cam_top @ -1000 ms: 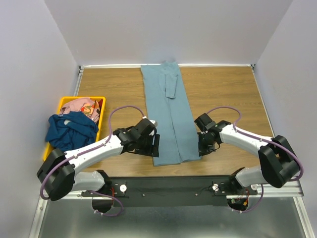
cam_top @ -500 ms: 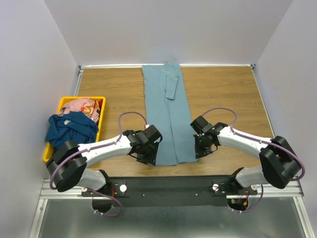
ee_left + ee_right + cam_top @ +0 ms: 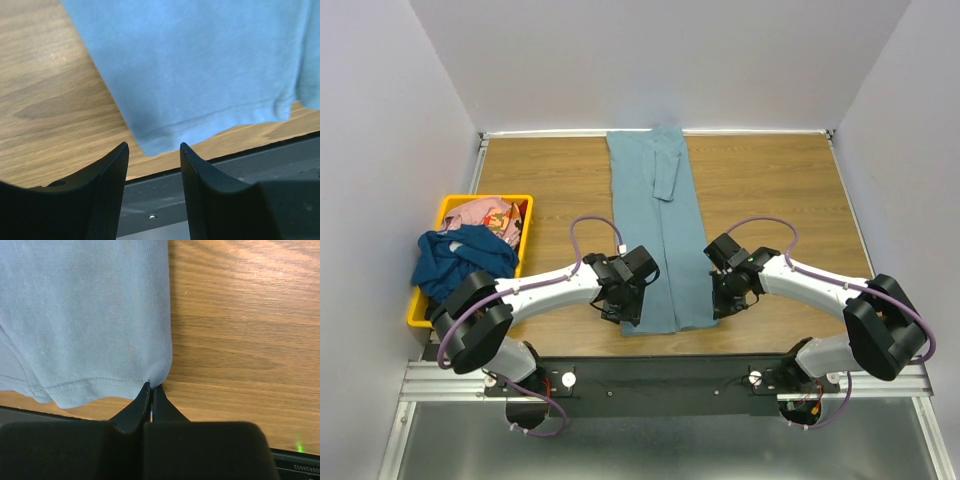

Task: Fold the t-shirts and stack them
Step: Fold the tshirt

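Two near hem corners matter here. The blue-grey t-shirt (image 3: 658,230) lies as a long strip down mid-frame on the table (image 3: 770,180). The right tool (image 3: 151,388) pinches its lower-right corner. The left tool (image 3: 152,149) is spread, with the lower-left corner at its gap. Advice: seat deeper, close firmly, lift both evenly.

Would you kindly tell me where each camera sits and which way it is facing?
Top external: above and behind the arm bases, looking down at the table, the light blue t-shirt and the yellow bin; both arms show.
Left wrist: on the left arm, looking down past the open left jaws at the t-shirt's hem corner.
Right wrist: on the right arm, looking down past the right jaws, shut on the other hem corner.
Shared: both wrist views show the t-shirt's hem on the table.
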